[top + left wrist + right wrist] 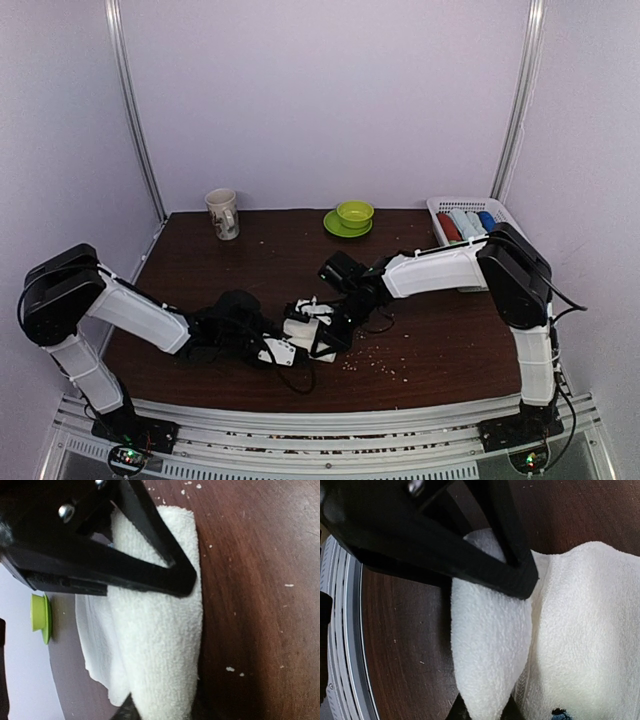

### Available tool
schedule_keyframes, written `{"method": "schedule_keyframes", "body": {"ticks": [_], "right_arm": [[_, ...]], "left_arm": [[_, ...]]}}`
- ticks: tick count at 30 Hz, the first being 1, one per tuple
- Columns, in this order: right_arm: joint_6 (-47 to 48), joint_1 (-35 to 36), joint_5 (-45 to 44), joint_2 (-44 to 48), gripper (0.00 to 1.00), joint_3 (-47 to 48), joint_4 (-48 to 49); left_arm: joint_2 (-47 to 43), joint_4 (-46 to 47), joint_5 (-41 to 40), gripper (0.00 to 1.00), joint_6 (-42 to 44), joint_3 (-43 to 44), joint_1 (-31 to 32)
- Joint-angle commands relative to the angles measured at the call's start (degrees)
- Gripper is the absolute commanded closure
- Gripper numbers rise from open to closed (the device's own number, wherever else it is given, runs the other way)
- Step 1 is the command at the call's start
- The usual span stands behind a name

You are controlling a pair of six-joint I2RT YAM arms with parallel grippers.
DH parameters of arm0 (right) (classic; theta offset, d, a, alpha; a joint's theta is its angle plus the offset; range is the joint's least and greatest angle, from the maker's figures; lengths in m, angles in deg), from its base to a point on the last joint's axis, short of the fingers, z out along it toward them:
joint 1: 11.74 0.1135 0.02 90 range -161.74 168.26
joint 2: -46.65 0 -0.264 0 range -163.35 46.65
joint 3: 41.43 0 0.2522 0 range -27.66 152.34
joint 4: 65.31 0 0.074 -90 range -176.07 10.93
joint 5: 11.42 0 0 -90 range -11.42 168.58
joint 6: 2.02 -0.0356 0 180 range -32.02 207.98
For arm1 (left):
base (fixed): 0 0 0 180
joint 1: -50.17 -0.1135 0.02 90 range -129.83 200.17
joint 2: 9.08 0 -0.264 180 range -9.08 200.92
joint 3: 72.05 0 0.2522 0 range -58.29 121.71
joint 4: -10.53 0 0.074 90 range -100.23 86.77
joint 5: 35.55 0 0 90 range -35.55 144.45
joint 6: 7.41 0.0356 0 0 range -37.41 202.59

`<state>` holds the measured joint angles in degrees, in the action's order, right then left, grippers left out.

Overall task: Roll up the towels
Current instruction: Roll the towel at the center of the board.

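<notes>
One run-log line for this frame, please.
step: rolling cream-white towel | left gripper: shut on it | right gripper: shut on it

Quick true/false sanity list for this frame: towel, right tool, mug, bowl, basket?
1. The cream-white cloth towel lies at the front middle of the dark wooden table. True.
2. The right tool is open and empty. False: it is shut on a fold of the towel.
3. The white patterned mug lies tipped over. False: it stands upright at the back left.
4. The green bowl sits on a green saucer. True.
5. The white plastic basket is empty. False: it holds a red roll, a pale blue roll and a dark blue roll.
</notes>
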<state>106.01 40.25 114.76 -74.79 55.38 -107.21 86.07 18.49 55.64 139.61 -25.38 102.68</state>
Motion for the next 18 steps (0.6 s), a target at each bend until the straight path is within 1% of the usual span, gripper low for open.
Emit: {"method": "schedule_keyframes", "body": {"ticks": [1,3,4,6,9,11,13,18], "right_arm": [[0.55,-0.12,-1.29,-3.58,0.98,-1.36,-6.63],[0.85,-0.28,-1.14,-3.41,0.96,-1.23,-6.95],[0.99,-0.27,-1.14,-3.18,0.94,-1.10,-7.09],[1.26,-0.43,-1.46,-2.26,0.85,-1.03,-7.33],[1.30,-0.76,-2.88,1.12,0.63,-2.19,-6.42],[1.04,-1.28,-4.22,4.21,0.52,-3.17,-5.84],[0.42,-1.92,-5.85,7.62,0.45,-4.31,-5.41],[-2.54,-2.96,-12.74,16.25,0.36,-8.12,-3.70]], "left_arm": [[1.89,-4.24,0.04,0.85,-1.56,2.18,0.23],[2.48,-6.94,0.45,0.99,-1.87,3.21,0.22],[2.75,-8.61,0.85,1.00,-2.08,4.19,0.23],[3.49,-13.30,2.37,1.00,-2.41,6.02,0.28],[4.77,-21.23,4.83,1.00,-3.52,8.97,0.22],[5.30,-25.31,6.17,1.00,-4.35,10.59,0.26],[5.82,-28.97,7.19,1.00,-5.13,12.03,0.22],[7.12,-37.82,10.87,1.00,-7.21,16.37,0.15]]}}
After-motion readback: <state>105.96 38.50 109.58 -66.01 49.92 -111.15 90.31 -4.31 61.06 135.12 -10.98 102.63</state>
